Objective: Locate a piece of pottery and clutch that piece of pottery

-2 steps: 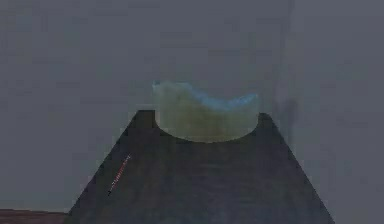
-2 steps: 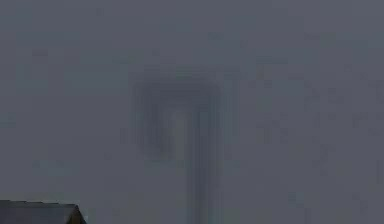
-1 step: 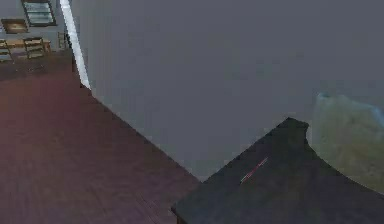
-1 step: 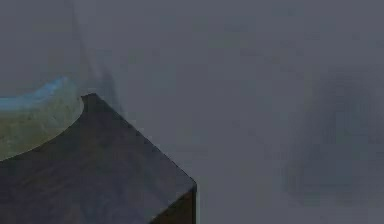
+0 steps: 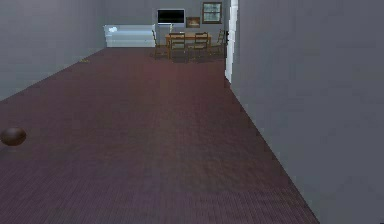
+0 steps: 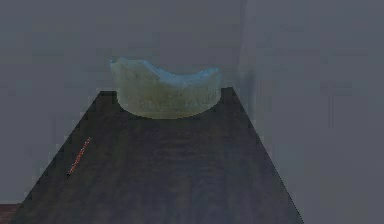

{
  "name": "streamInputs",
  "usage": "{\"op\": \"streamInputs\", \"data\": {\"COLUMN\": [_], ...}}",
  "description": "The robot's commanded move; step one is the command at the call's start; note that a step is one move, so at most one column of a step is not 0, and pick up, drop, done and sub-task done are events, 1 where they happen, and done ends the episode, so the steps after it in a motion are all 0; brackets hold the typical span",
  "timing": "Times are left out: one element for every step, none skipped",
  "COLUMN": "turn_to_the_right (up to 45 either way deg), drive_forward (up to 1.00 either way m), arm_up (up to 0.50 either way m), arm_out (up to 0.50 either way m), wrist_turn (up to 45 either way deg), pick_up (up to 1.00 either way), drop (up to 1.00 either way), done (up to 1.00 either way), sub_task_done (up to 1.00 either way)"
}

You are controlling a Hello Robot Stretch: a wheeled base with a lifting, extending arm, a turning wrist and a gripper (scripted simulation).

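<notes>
A dark-red floor (image 5: 150,130) runs to a far dining table (image 5: 188,40) at twelve o'clock, a brown round blob (image 5: 13,135) at nine. The arm side view's dark tabletop (image 6: 170,175) bears a pale green wavy-rimmed vessel (image 6: 165,90) at twelve, a thin red stick (image 6: 79,157) at eight. The claw's state cannot be told.

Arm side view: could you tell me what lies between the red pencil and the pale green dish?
Just bare tabletop between pencil and dish, seen in the arm side view.

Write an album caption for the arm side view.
A pale green, wavy-rimmed vessel sits at the far end of a dark table, a thin reddish pencil near its left edge.
</notes>
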Motion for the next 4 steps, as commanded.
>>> {"op": "streamInputs", "data": {"turn_to_the_right": [0.0,0.0,0.0,0.0], "drive_forward": [0.0,0.0,0.0,0.0], "arm_up": [0.5,0.38,0.0,0.0], "arm_out": [0.0,0.0,0.38,0.0], "wrist_turn": [0.0,0.0,0.0,45.0], "pick_up": [0.0,0.0,0.0,0.0], "drop": [0.0,0.0,0.0,0.0], "done": [0.0,0.0,0.0,0.0], "sub_task_done": [0.0,0.0,0.0,0.0]}}
